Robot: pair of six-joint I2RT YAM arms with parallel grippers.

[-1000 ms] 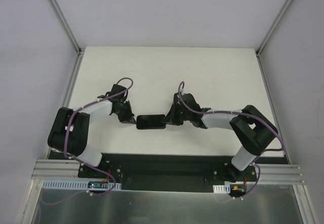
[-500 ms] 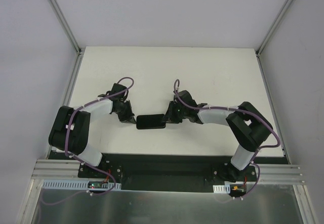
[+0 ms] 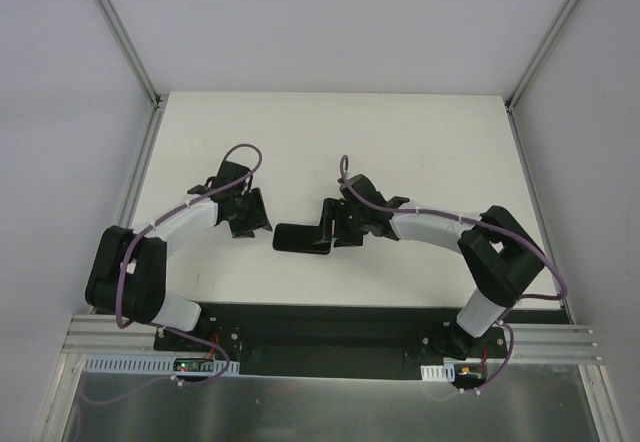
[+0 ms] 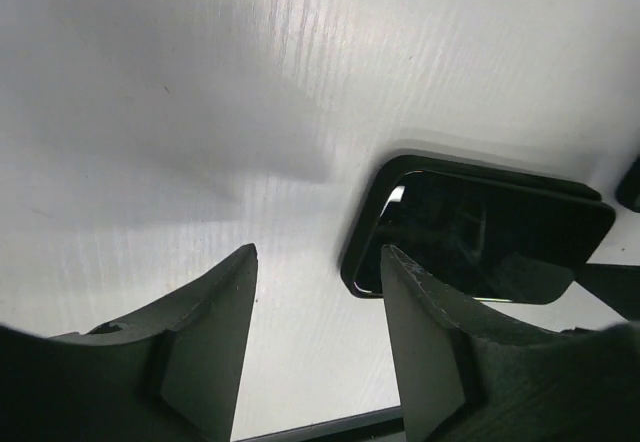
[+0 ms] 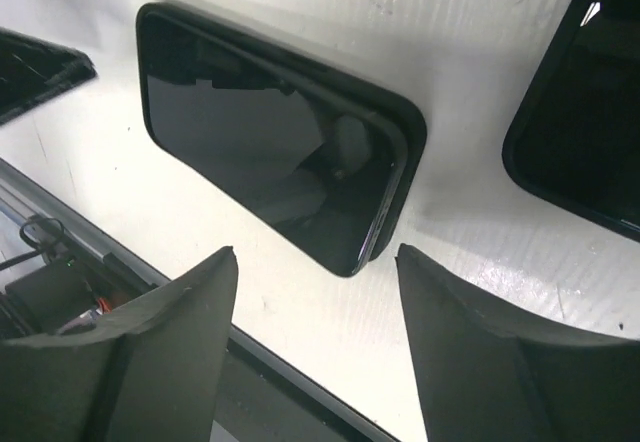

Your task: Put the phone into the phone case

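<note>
I am holding my left gripper [image 4: 318,254] and right gripper [image 5: 315,257] open and empty. The phone [image 5: 255,157] is lying screen-up on the case [image 5: 408,147] between them, its length pointing at each, nearer my right.

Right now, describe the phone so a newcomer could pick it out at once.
On the white table, look in the near half, in the gap between the left gripper and the right gripper. The phone lies there, screen up, with the phone case sticking out from under it. Unlike the matte, angular gripper on each side, it is a glossy rounded slab.
</note>
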